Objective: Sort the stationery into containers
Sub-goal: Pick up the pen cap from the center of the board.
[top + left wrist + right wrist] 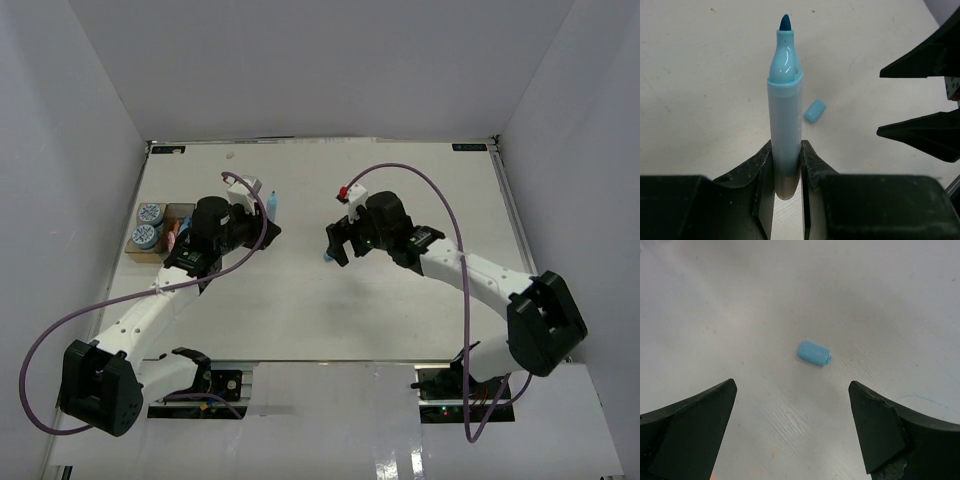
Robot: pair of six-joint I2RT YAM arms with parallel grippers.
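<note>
Top external view: we find the left end effector [262, 218] clamped on a blue marker [272, 203], which sits well to the left of the loose cap [328, 258]. The right end effector [334, 247] hangs directly above that cap. The containers [182, 211] sit far left of the cap.

Left wrist view: the marker [785, 125] is gripped by its base with its tip bare. The cap [814, 110] lies on the surface [700, 100] just to its right.

Right wrist view: the jaws stand wide and empty, with the cap [814, 353] just ahead of the gap between them. We judge that recapping is the step in hand. The next move calls for lowering and closing squarely on the cap, which may roll.
</note>
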